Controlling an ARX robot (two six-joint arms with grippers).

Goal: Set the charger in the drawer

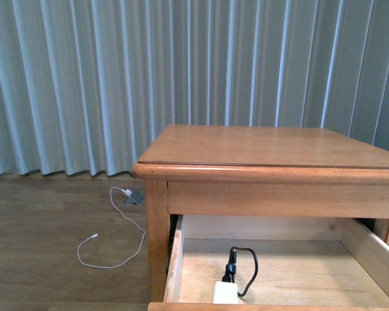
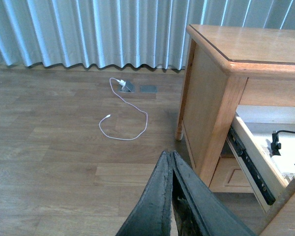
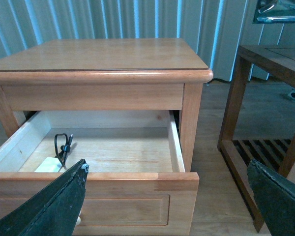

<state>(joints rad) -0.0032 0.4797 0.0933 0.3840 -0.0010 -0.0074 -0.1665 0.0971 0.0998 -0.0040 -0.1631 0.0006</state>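
The drawer [image 1: 298, 272] stands pulled out of the wooden cabinet [image 1: 266, 146], its pale inside showing. The charger [image 1: 225, 291], a white cube with a looped black cable, lies on the drawer floor near the front. In the right wrist view the charger [image 3: 48, 164] lies in the drawer [image 3: 123, 191], behind the panel front. My right gripper [image 3: 167, 169] is open, in front of the drawer front, with nothing between its fingers. My left gripper [image 2: 168, 153] is shut and empty, low over the floor beside the cabinet; the drawer [image 2: 250, 152] shows from the side. Neither gripper appears in the front view.
A long thin white cable [image 1: 113, 249] lies on the wood floor left of the cabinet, running to a grey floor socket [image 1: 135, 197]. A dark wooden side table [image 3: 265, 64] stands close beside the cabinet. A second drawer [image 2: 233, 174] sits below. Curtains hang behind.
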